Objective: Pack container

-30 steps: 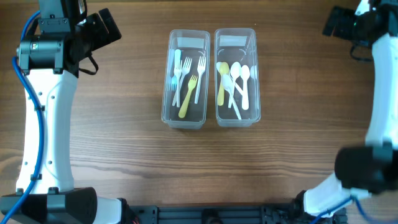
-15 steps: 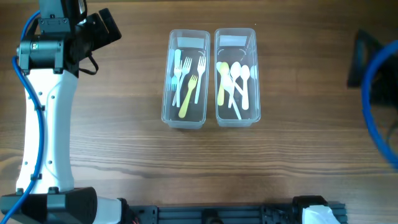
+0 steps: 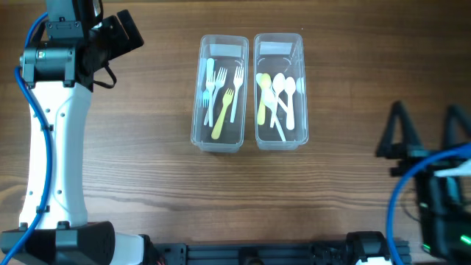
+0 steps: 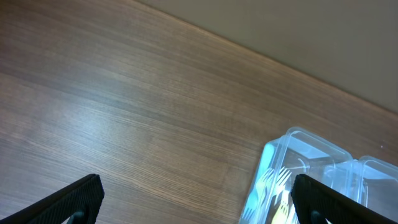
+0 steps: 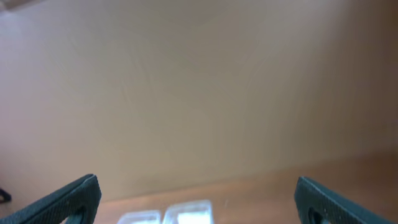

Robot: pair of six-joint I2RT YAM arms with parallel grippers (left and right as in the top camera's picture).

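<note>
As plastic forks (image 3: 219, 118) and spoons (image 3: 289, 96) lie sorted in clear rectangular tubs (image 3: 219, 145), packing looks finished; left tool (image 4: 196, 182), right tool (image 5: 196, 180) both spread, empty.

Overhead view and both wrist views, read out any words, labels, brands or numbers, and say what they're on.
No text can be read in any view.
The left container and right container are clear plastic with no lettering visible.
The forks and spoons are plain.
The left arm shows no marking on its white housing.
</note>
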